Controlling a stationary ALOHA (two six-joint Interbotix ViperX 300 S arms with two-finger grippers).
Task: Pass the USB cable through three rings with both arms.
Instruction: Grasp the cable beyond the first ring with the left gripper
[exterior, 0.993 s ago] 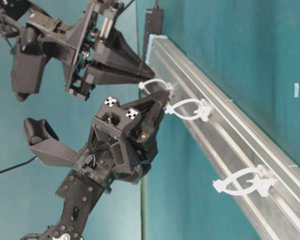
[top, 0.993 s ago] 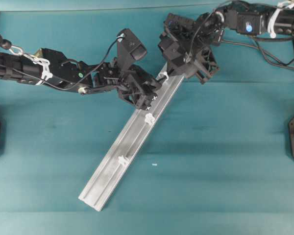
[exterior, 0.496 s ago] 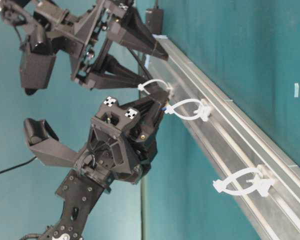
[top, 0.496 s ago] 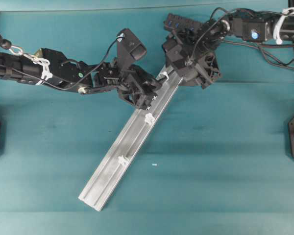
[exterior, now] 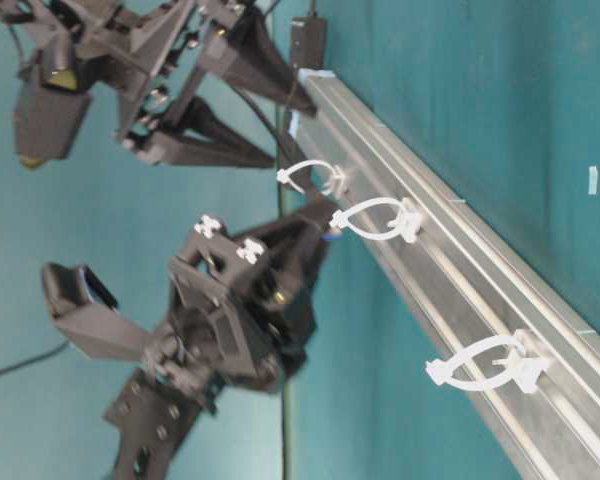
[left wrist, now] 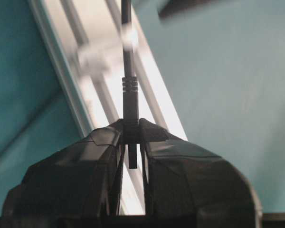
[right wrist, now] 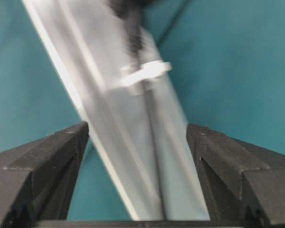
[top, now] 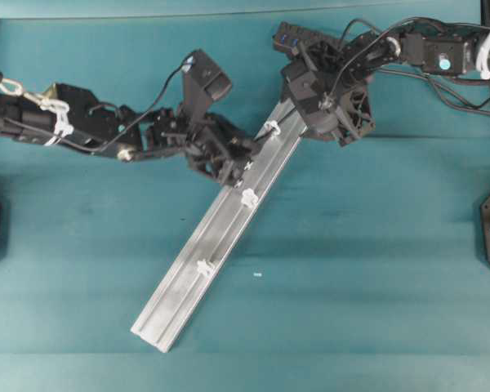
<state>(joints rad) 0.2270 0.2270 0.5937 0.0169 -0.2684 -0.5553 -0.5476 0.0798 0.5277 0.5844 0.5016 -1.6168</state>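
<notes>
2 end effectors [top: 238, 155] [top: 292, 110], 3 rings [top: 249, 197], 1 rail [top: 188, 278]

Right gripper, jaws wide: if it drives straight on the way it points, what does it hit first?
Most likely the aluminium rail, which fills the space between the open fingers of the right gripper, then the white ring with the blurred USB cable beyond. Depth is unclear.

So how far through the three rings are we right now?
The USB cable already runs through the first ring. In hand: the left gripper is shut on the plug just past that ring, and the right gripper stands open over the rail. Left: the middle ring and last ring look unthreaded.
</notes>
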